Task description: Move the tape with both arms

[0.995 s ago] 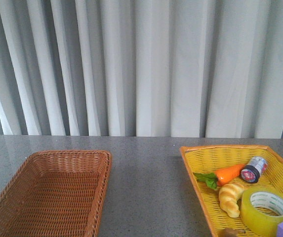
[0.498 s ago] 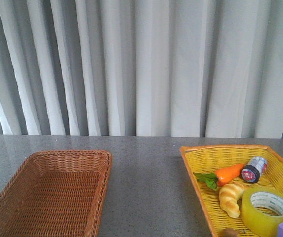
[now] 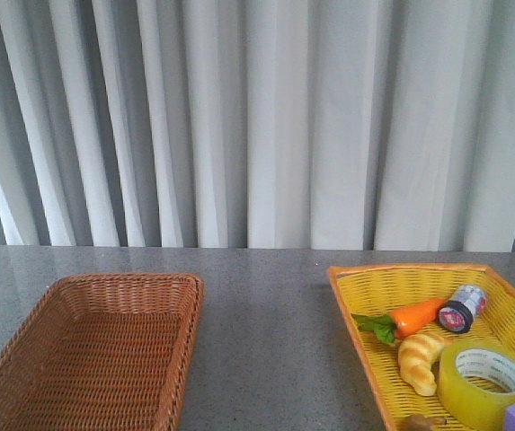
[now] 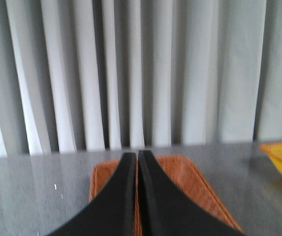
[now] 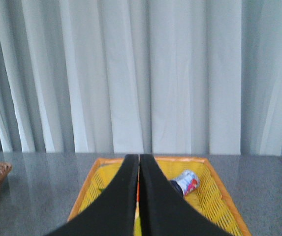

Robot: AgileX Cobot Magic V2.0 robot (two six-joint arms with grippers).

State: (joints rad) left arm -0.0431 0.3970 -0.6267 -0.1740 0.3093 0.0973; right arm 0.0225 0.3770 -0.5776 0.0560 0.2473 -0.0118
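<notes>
I see the tape point(image 3: 484, 381) lying in the yellow basket point(image 3: 365, 310) beside a croissant point(image 3: 419, 358), carrot point(image 3: 416, 316) and small cylinder point(image 3: 462, 307). My left gripper point(image 4: 137, 155) and right gripper point(image 5: 139, 157) are closed, empty, clear of it. The brown basket point(image 3: 185, 332) holds nothing.

Glossy translucent plastic tape point(image 3: 484, 381) is lying in a woven yellow basket point(image 3: 362, 296); a speckled table point(image 3: 266, 341) is gleaming smoothly.

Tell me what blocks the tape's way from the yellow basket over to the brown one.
Nothing visible does. The tape lies in the yellow basket with the croissant on its left; bare table separates that basket from the brown basket.
</notes>
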